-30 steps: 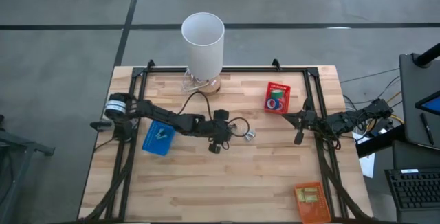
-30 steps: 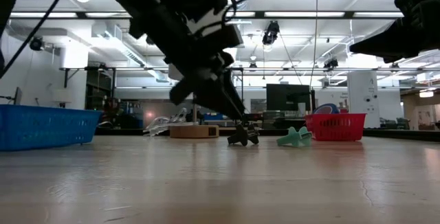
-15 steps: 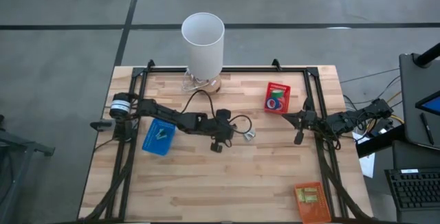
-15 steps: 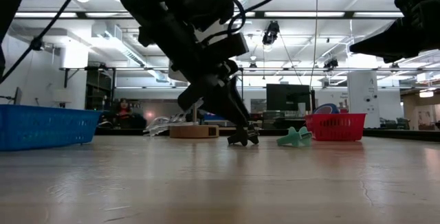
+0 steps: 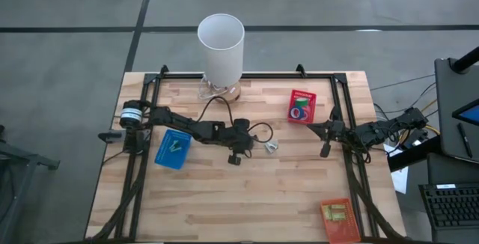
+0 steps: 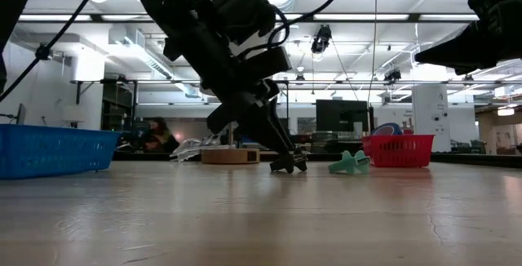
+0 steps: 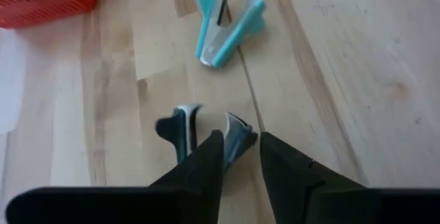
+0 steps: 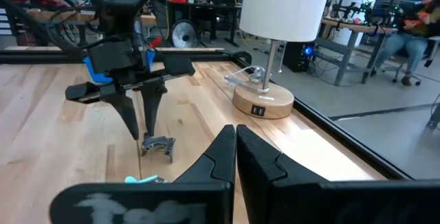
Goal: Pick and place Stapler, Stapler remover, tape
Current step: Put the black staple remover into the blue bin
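My left gripper [image 5: 236,157] is open and points steeply down at mid-table. Its fingertips [image 7: 240,140] stand on either side of one wing of a dark staple remover [image 7: 187,126], which rests on the wood [image 6: 287,165]. A teal staple remover [image 7: 225,23] lies just beyond it, toward the table's right [image 5: 269,147]. The tape rolls [image 5: 301,111] lie in a red bin. My right gripper [image 5: 310,125] is shut [image 8: 236,129] and hovers above the table near the right rail. My left gripper comes at the dark staple remover's wing [image 7: 237,129] from above, a fingertip [image 8: 152,133] on each side of it. Whether the fingertips touch it, I cannot tell. The remover stands on the table.
A white lamp [image 5: 221,42] stands at the far edge, its cord looping toward the left arm. A blue bin [image 5: 173,151] sits below the left arm, a red bin [image 5: 303,96] is far right, and an orange bin [image 5: 336,218] is at the near right corner. People sit beyond the table.
My left gripper has sunk a little toward the dark staple remover, and its wrist has lowered. Both staple removers have stayed where they were.
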Controlling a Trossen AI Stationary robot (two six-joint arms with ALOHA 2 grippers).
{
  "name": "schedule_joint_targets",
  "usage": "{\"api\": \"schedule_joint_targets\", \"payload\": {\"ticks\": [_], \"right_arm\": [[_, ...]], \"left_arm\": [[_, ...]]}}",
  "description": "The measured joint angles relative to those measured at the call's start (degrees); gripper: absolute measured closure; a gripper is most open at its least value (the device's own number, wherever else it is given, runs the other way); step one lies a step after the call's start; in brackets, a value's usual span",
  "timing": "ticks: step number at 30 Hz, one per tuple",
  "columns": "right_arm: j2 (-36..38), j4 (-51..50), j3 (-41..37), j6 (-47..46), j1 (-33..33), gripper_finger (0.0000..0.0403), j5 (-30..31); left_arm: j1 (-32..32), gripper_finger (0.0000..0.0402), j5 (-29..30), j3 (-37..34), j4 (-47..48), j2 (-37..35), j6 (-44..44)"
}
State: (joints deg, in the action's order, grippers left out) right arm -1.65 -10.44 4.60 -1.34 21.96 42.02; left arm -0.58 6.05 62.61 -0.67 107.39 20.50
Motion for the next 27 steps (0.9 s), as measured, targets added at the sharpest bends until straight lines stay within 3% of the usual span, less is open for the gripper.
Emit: {"api": "schedule_joint_targets", "payload": {"ticks": [19,27], "right_arm": [[0.0,-0.01,-0.01,0.0,0.02,0.0394,0.0],[0.02,0.03,-0.02,-0.04,0.01,0.0394,0.0]], "left_arm": [[1.08,0.0307,-2.43,-0.94,-1.51,0.01,-0.7],[1.14,0.0307,-2.18,-0.1,-3.38,3.12,-0.9]]}}
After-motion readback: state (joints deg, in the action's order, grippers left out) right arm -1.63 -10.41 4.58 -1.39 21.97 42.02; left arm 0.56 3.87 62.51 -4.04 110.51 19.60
